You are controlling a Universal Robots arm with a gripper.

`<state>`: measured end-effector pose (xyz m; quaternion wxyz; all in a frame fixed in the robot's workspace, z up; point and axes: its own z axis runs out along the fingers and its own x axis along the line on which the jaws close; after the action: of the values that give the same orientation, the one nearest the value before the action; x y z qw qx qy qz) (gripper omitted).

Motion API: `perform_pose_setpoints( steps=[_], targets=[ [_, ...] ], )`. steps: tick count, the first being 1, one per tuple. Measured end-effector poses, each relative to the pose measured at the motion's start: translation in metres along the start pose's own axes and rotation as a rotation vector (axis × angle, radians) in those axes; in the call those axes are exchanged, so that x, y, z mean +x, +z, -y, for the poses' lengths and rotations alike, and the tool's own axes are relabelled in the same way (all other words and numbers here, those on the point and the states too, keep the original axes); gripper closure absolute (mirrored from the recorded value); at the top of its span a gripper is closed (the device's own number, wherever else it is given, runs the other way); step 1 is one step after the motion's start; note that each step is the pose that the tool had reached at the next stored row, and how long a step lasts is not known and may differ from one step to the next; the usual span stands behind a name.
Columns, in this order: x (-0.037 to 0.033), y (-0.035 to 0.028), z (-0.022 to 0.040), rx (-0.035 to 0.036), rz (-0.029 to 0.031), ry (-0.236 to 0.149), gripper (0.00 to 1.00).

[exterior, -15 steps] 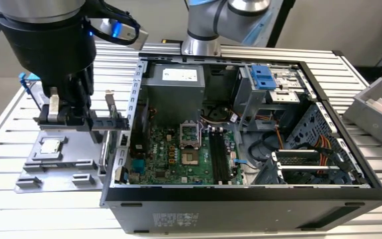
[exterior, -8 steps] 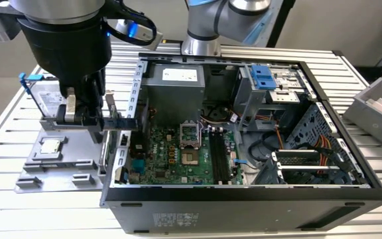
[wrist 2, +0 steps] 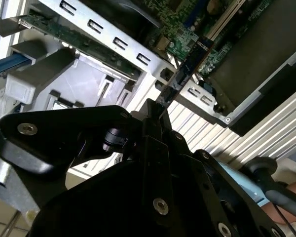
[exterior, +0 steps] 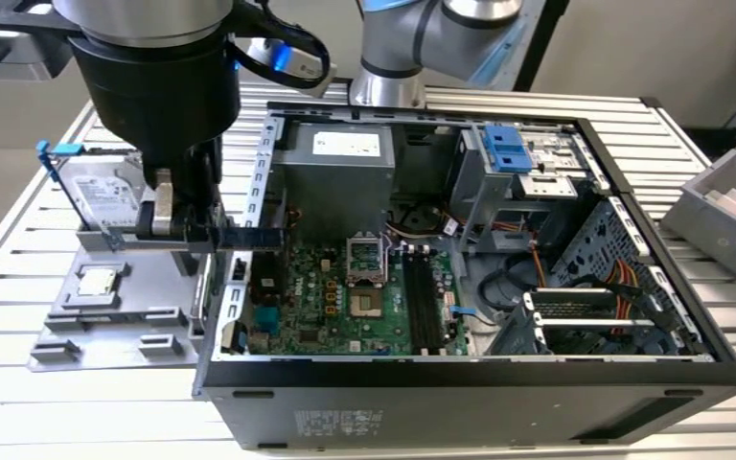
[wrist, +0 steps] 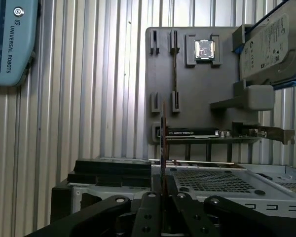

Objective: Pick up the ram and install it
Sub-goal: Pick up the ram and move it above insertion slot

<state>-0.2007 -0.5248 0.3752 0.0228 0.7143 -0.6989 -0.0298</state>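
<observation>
In the hand (exterior: 196, 233), thin dark ram (exterior: 250, 236)

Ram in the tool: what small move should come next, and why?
Probably shift the ram toward the exterior view's right: the tool holds it over the case's wall, and the memory slots lie further right on the motherboard.

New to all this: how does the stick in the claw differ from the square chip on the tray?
The ram is long, thin and dark; the CPU chip is small, square and silvery. The ram is clamped in the gripper; the CPU chip lies flat on the grey tray.
</observation>
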Motion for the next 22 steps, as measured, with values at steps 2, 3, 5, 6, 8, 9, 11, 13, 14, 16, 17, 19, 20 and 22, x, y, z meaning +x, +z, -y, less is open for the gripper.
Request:
perform_pose_setpoints(
  steps=[2, 3, 5, 6, 8, 9, 11, 13, 14, 16, 17, 19, 20, 22],
  targets=[
    [0.0001, -0.0002, 0.0035, -0.0001, 0.0000, 0.000, 1.00],
    [0.0001, -0.0004, 0.0052, -0.0001, -0.0001, 0.000, 1.00],
    [0.0002, -0.0006, 0.0090, -0.0002, 0.0001, 0.000, 1.00],
    [0.0002, -0.0008, 0.0109, -0.0003, 0.0000, 0.000, 1.00],
    [0.0003, -0.0010, 0.0144, -0.0004, 0.0001, -0.001, 1.00],
    [0.0004, -0.0012, 0.0164, -0.0005, 0.0000, -0.001, 1.00],
    [0.0004, -0.0014, 0.0201, -0.0006, 0.0000, -0.001, 1.00],
    [0.0005, -0.0017, 0.0240, -0.0008, 0.0000, -0.001, 1.00],
    [0.0006, -0.0019, 0.0259, -0.0008, 0.0000, -0.001, 1.00],
    [0.0006, -0.0022, 0.0297, -0.0010, -0.0001, -0.001, 1.00],
    [0.0007, -0.0023, 0.0315, -0.0010, 0.0000, -0.001, 1.00],
    [0.0007, -0.0026, 0.0349, -0.0012, -0.0002, -0.002, 1.00],
    [0.0008, -0.0027, 0.0366, -0.0011, -0.0001, -0.002, 1.00],
    [0.0009, -0.0030, 0.0401, -0.0011, -0.0001, -0.002, 1.00]
  ],
)
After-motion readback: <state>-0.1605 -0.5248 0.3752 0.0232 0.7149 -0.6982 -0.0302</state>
